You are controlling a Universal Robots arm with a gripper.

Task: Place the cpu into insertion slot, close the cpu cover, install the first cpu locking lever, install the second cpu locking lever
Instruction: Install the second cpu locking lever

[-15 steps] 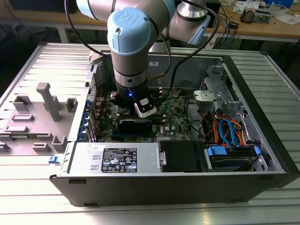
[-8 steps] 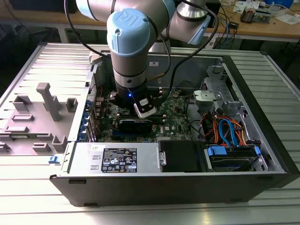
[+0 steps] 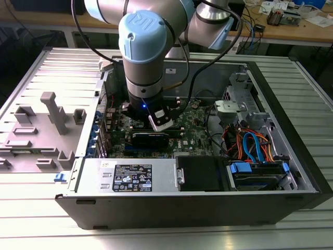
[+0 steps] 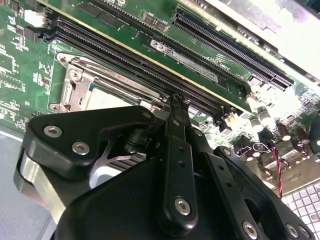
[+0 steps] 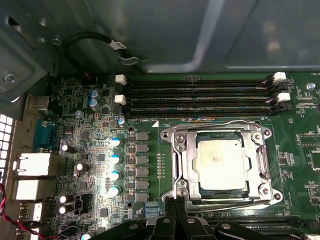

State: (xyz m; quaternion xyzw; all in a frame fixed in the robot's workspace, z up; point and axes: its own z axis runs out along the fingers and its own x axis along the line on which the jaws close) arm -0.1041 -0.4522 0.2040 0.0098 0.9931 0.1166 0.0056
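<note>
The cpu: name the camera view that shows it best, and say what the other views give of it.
The first wrist view. There the cpu lies flat in the insertion slot, its silver top in full sight through the window of the cpu cover. The second wrist view catches a sliver of its top behind the claw. In the exterior view the arm covers that area.

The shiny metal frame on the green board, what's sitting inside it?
Inside the cpu cover lies the cpu, its dull silver top showing through the window. The cover's frame lies over the chip's edges. The insertion slot beneath is hidden by the chip, so its contacts can't be seen.
</note>
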